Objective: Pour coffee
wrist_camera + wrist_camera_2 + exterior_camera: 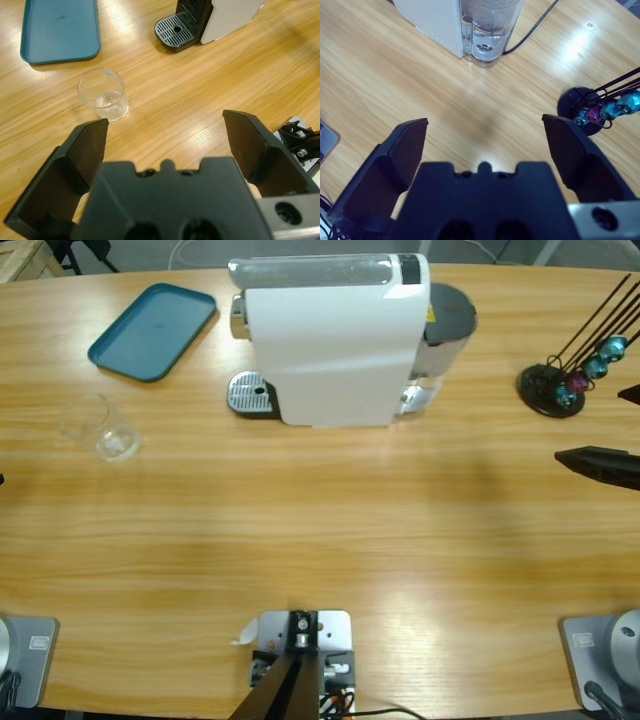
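A clear glass [102,95] stands upright on the wooden table, ahead and left of my left gripper [165,137], which is open with nothing between its jaws. The same glass [103,430] sits near the table's left end in the high view. Its bottom looks clear; coffee is out of view. A white coffee machine [335,340] stands at the back middle, with its drip tray [176,31] to the glass's right. My right gripper [485,137] hangs open over bare wood, facing the machine's water tank [487,27]. In the high view its black jaws reach in from the right edge.
A teal tray [152,330] lies at the back left, beyond the glass. A black capsule stand [553,388] with coloured capsules is at the back right, close to my right gripper. A black cable [532,27] runs behind the machine.
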